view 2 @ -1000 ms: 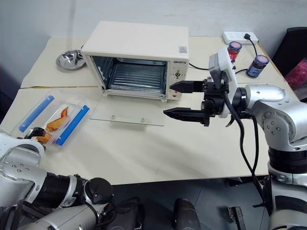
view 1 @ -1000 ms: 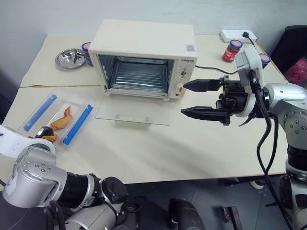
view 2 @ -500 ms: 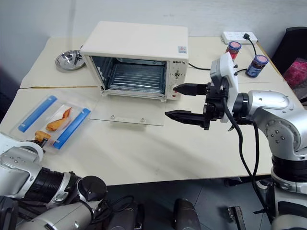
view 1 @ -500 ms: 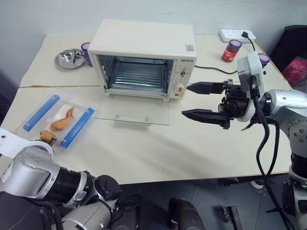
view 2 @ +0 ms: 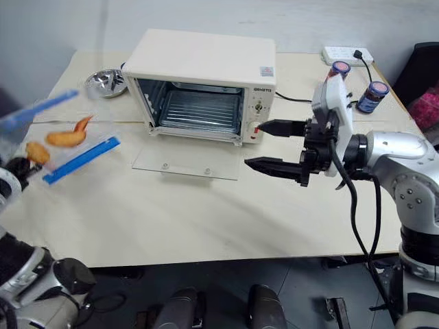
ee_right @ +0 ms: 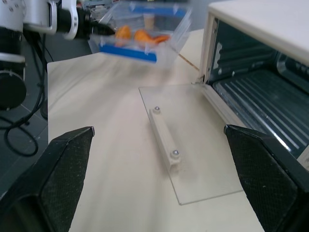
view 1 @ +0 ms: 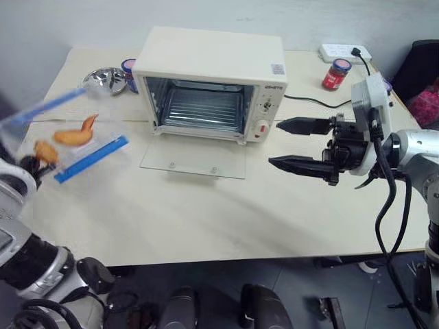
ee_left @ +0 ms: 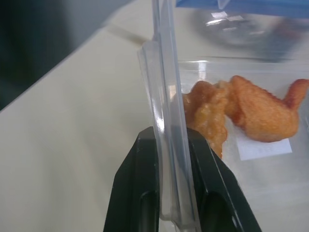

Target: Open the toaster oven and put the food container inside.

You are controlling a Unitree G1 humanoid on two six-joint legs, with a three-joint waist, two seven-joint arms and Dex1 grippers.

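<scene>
The cream-white toaster oven [view 1: 209, 82] stands at the back middle of the table. Its glass door [view 1: 194, 159] lies open flat in front, and the wire rack [view 1: 203, 108] shows inside. At the far left the clear food container [view 1: 65, 133] with blue clip strips and fried pieces hangs tilted above the table. My left gripper [ee_left: 171, 140] is shut on its near wall. My right gripper [view 1: 274, 143] hovers open to the right of the oven door, pointing left, with nothing between its fingers. The right wrist view looks across the door to the lifted food container [ee_right: 140, 36].
A round steel bowl [view 1: 104, 80] and a blue-lidded jar [view 1: 127, 68] sit back left of the oven. A red jar [view 1: 335, 74], a second jar [view 2: 374, 96] and a power strip [view 1: 345, 51] are at the back right. The oven's black cord [view 1: 309, 101] runs towards them.
My left gripper has shut on the food container's edge and lifted it off the table, up and towards the left, tilting it. The right gripper has stayed in place, open.
</scene>
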